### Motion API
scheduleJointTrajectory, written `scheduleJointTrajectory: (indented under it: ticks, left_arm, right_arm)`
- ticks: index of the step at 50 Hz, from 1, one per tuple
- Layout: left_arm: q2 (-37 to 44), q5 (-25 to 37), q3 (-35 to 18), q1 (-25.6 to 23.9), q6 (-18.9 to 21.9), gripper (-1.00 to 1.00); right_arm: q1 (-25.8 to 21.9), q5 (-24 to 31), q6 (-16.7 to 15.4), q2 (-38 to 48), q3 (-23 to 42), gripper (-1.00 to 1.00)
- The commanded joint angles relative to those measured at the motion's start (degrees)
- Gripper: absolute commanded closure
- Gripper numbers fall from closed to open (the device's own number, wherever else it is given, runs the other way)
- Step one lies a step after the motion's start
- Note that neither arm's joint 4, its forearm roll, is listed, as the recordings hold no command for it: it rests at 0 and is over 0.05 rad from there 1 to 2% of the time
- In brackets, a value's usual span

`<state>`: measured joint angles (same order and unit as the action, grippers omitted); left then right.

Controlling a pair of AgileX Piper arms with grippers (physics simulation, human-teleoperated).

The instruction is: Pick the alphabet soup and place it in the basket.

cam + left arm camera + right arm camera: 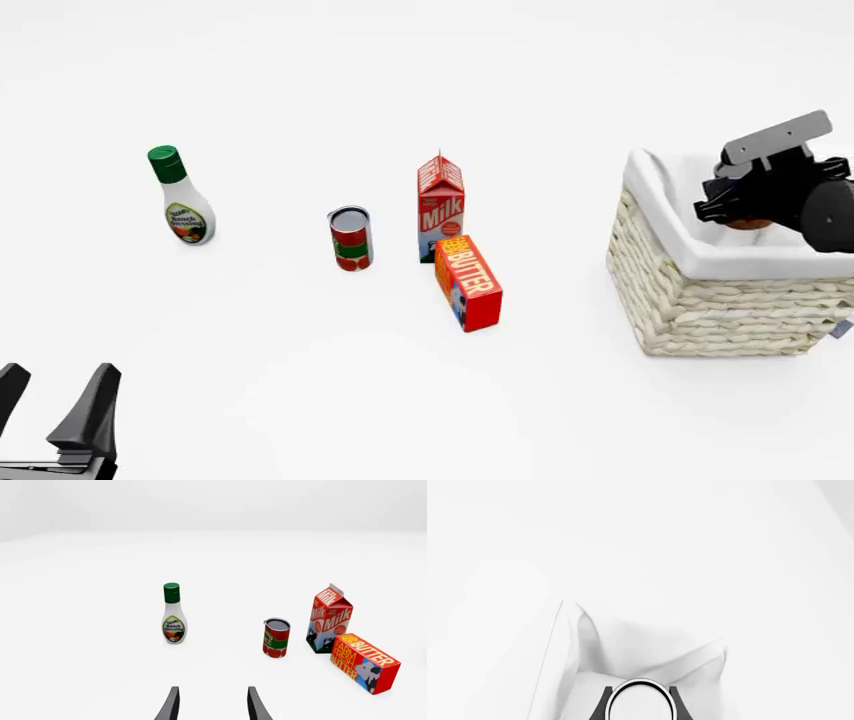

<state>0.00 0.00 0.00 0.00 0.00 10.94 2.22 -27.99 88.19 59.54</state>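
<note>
On the smooth, featureless white counter [400, 400], taking the tall red-and-white gable-topped milk carton [439, 208] as landmark: the left tool [54, 400], two flat black tapered fingers standing apart with nothing between them, sits far to the carton's left and nearer the camera, cut off by the frame's lower edge. Still left of the carton and slightly farther back stands one white, waisted plastic ranch dressing bottle with a green screw cap [178, 197]. Just left of the carton stands one small cylindrical can with a red-and-green label and a silvery rimmed top [351, 238]. One red rectangular butter box with yellow lettering [469, 283] lies touching or nearly touching the carton's near right side. Well to the carton's right sits one large squarish basket of pale, coarsely woven wicker, its white cloth lining folded softly over the rim [667, 215]; its right side is cut off. The dark right tool [751, 222] hangs over the basket's interior, clamped on the alphabet soup can, of which only a sliver of orange-brown shows [747, 224]; the right wrist view shows only its round silvery-white top [639, 702] between the two fingers, above the wrinkled lining, label hidden.
</note>
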Motion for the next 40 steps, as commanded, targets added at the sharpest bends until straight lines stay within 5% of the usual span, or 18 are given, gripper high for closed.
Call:
scheduleJointTrajectory:
  ticks: [1,33,34,40]
  left_arm:
    - [0.0,0.0,0.0,0.0,0.0,-1.0]
    - [0.0,0.0,0.0,0.0,0.0,-1.0]
    - [0.0,0.0,0.0,0.0,0.0,-1.0]
    - [0.0,0.0,0.0,0.0,0.0,-1.0]
  right_arm:
    - [-0.1,-0.55,0.94,1.0,0.5,1.0]
    - [0.22,-0.83,1.17,1.68,0.29,1.0]
    - [0.18,-0.8,1.21,1.64,0.28,-1.0]
    - [0.46,-0.88,1.14,1.59,0.31,-1.0]
